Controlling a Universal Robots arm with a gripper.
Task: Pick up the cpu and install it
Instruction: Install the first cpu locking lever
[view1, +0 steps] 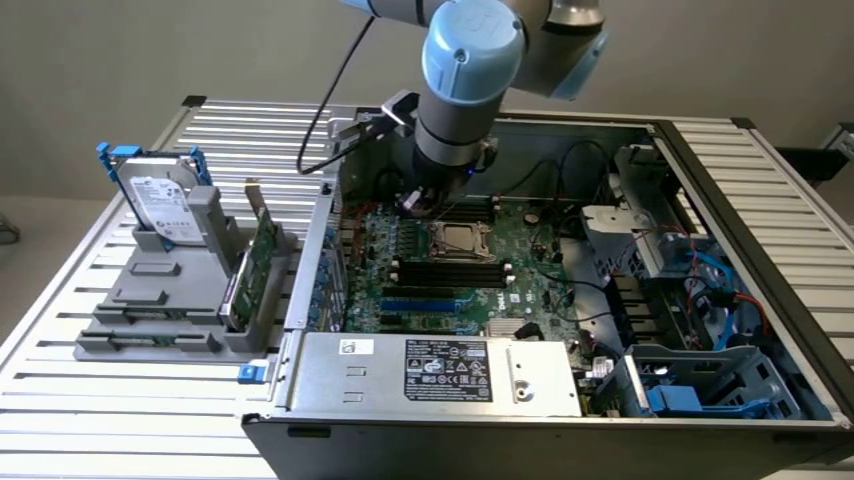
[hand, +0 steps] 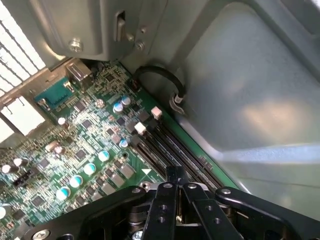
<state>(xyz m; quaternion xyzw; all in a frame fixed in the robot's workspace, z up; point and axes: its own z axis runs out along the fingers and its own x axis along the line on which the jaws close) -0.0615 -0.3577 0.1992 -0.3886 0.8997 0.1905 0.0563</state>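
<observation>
My gripper (view1: 415, 203) hangs inside the open computer case, just above the green motherboard (view1: 400, 250). It is at the exterior view's left of the metal-framed socket (view1: 463, 241) and slightly behind it. A pale silvery-beige square, which looks like the cpu (view1: 465, 239), lies flat in the socket's centre. In the wrist view my black fingers (hand: 169, 176) are pressed together over the dark memory slots (hand: 165, 150), with nothing visible between them. The gripper (hand: 175, 173) is apart from the socket.
A black cable (view1: 334, 100) loops from my arm over the case wall. A grey stand (view1: 160, 300) holding a hard drive (view1: 163, 205) and a card sits outside the case at the exterior view's left. The power supply (view1: 441, 372) and drive bays (view1: 694, 300) crowd the case.
</observation>
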